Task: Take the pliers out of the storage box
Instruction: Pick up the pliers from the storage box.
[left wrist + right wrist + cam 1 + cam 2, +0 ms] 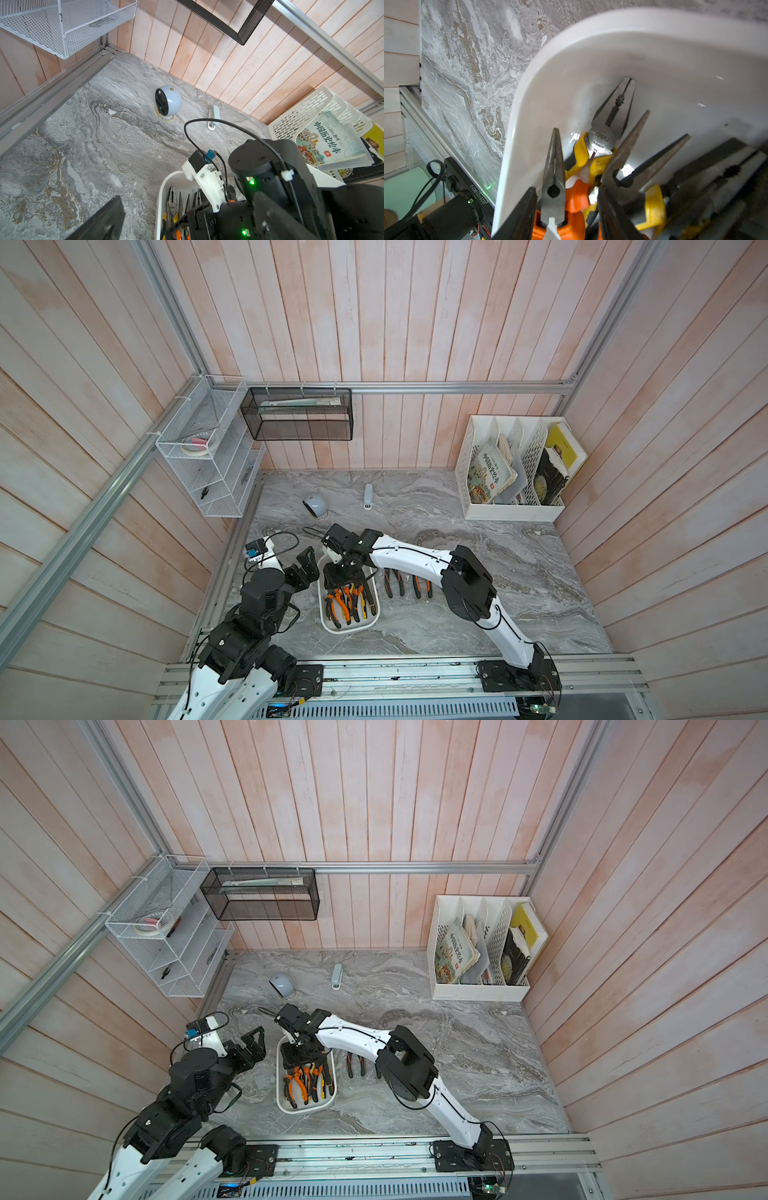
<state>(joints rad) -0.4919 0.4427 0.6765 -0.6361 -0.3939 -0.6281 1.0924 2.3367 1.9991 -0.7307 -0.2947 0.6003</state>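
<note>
Now, right pincer [566,189] half-spread, straddling pliers [553,166]

Reaching forward and across with right arm [409,562], wrist bending steeply down, right gripper [343,578] pointing downward at a tilt. Showing fingers [519,216] partly apart in right wrist view. Keeping left arm [266,597] folded near its base, left gripper [308,564] hovering level, jaws gaping wide, gripping nothing.

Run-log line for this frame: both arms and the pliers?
step: pick from storage box | right gripper: open, astride long-nosed pliers inside box | left gripper: open, beside box | pliers already out: at least two
</note>
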